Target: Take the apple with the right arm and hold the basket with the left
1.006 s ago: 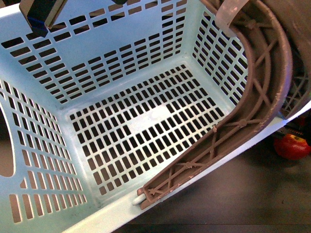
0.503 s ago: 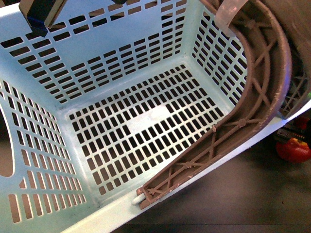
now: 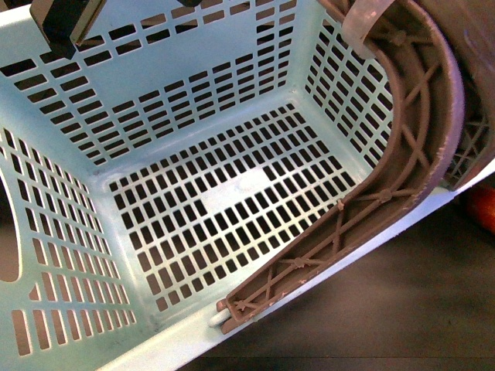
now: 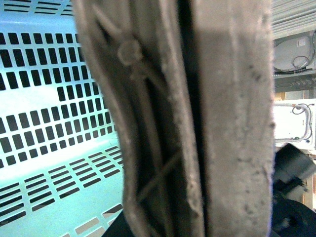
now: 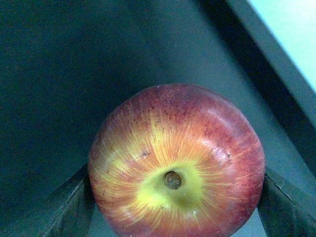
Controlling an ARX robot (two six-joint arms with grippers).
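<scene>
Front view: the basket (image 3: pixel 193 69) fills most of the frame, tilted. Its brown handle (image 3: pixel 418 131) is swung down along the right rim, w/ a pale strip (image 3: pixel 362 27) across its top. A red sliver of the apple (image 3: pixel 484 209) shows at the right edge, just outside the basket, over the dark table (image 3: pixel 371 309).

Left wrist view: the handle is pressed up close. My left hand's fingers aren't clear, so I can't tell if it's closed.

Right wrist view: my right hand (image 5: pixel 175 212) grips the apple, a dark finger (image 5: pixel 69 207) tight on each side, stem dimple facing the cam.
</scene>
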